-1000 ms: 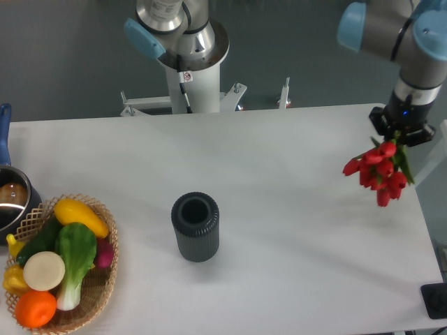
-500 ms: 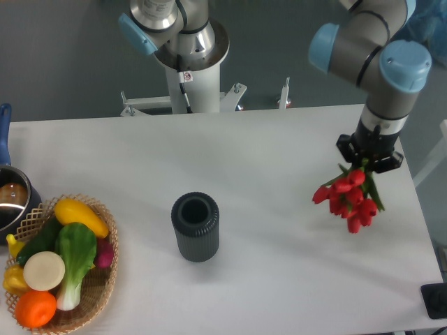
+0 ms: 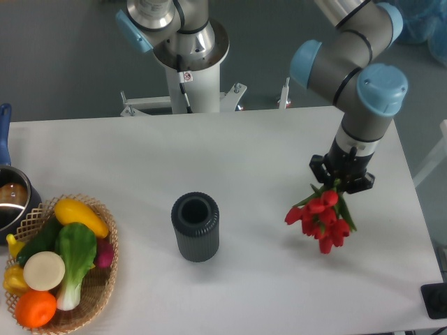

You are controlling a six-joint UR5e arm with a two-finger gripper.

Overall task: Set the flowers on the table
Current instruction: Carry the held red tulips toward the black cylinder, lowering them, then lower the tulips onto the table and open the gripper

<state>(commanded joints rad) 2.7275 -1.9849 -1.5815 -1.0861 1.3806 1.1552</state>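
Note:
The flowers (image 3: pixel 320 218), a small bunch of red tulips with green leaves, hang head-down from my gripper (image 3: pixel 341 179), which is shut on their stems. They are held just above the right part of the white table (image 3: pixel 265 153); I cannot tell whether the blooms touch the surface. The gripper's fingers are mostly hidden by the wrist and the stems. The dark ribbed vase (image 3: pixel 195 227) stands upright and empty at the table's middle, well to the left of the flowers.
A wicker basket (image 3: pixel 94 296) of colourful vegetables sits at the front left corner. A dark pot (image 3: pixel 10 199) with a blue handle is at the left edge. The arm's base (image 3: pixel 188 56) stands behind the table's far edge. A black object (image 3: pixel 436 300) lies at the lower right.
The arm has swung left and forward with the flowers, carrying them from the table's right edge toward the middle-right and lower over the surface. The vase and basket have not moved.

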